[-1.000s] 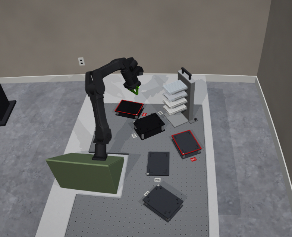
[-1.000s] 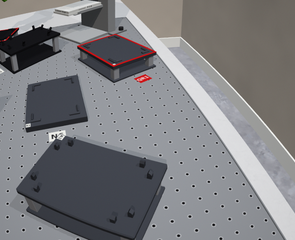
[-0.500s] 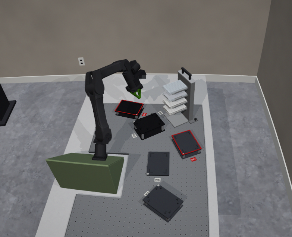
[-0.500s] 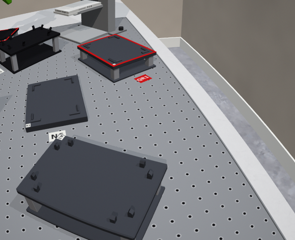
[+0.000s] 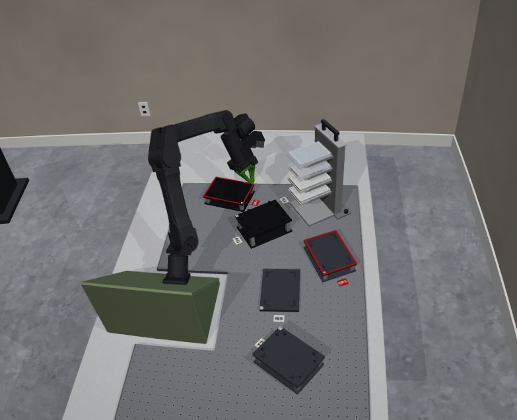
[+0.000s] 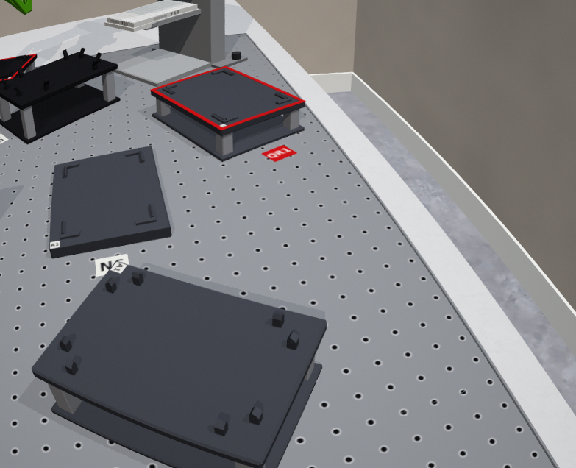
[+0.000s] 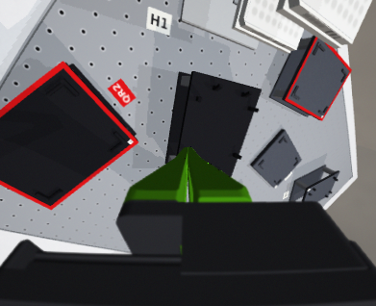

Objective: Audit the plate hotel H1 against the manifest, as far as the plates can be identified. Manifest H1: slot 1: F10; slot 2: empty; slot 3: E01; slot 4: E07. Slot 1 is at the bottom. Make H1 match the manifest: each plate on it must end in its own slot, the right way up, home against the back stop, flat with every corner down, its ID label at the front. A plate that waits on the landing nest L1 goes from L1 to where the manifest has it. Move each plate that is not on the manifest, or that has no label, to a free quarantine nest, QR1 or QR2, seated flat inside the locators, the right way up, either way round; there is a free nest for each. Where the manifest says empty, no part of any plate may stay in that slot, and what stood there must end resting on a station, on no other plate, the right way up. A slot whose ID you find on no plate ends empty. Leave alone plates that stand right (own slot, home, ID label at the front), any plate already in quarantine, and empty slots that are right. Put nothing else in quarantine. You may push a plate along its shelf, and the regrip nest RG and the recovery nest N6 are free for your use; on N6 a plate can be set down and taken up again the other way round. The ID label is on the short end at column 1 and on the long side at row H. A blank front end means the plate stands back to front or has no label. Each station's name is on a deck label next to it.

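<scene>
The plate hotel H1 stands at the back right of the deck. A white plate sits in each of its slots: the top one, the third, the second and the bottom one. Their labels are too small to read. My gripper is shut and empty. It hangs above the far right corner of the empty red-rimmed nest QR2, left of the hotel. The landing nest L1 at the front is empty.
The black regrip nest RG stands between QR2 and the red-rimmed QR1, which is empty. The flat nest N6 is empty. The arm stands on a green block.
</scene>
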You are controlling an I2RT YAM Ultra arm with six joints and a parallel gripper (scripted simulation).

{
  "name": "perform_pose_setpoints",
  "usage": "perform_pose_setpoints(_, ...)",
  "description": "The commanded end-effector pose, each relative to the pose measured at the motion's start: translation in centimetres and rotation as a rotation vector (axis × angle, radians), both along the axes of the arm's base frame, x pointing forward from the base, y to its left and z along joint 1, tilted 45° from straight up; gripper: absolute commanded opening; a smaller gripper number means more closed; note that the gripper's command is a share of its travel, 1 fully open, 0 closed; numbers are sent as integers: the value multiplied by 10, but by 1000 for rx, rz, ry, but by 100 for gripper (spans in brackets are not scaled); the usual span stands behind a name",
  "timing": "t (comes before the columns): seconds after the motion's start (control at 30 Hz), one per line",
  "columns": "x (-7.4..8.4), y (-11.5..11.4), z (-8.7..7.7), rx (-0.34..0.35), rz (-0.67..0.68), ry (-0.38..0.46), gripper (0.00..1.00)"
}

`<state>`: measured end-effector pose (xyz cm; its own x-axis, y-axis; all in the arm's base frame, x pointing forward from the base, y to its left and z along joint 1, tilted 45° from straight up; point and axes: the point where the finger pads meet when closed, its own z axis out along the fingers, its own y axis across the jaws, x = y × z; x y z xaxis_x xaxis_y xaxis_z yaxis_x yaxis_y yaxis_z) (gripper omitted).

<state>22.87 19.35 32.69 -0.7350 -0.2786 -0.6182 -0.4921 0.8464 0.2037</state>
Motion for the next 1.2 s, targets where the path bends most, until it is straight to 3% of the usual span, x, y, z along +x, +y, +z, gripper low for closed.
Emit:
perform_pose_setpoints(0.0, 2, -9, 1, -28, -51, 7, 0)
perform_pose_setpoints(0.3, 10, -28, -21, -34, -57, 11, 0)
perform_pose_setpoints(0.5, 11, -38, -30, -93, -129, 64, 0)
perform_pose_setpoints(0.77, 14, -57, -49, -98, -133, 68, 0)
perform_pose_setpoints(0.9, 14, -66, -58, -153, -203, 128, 0)
perform_pose_setpoints(1.17, 15, -81, -72, -157, -207, 131, 0)
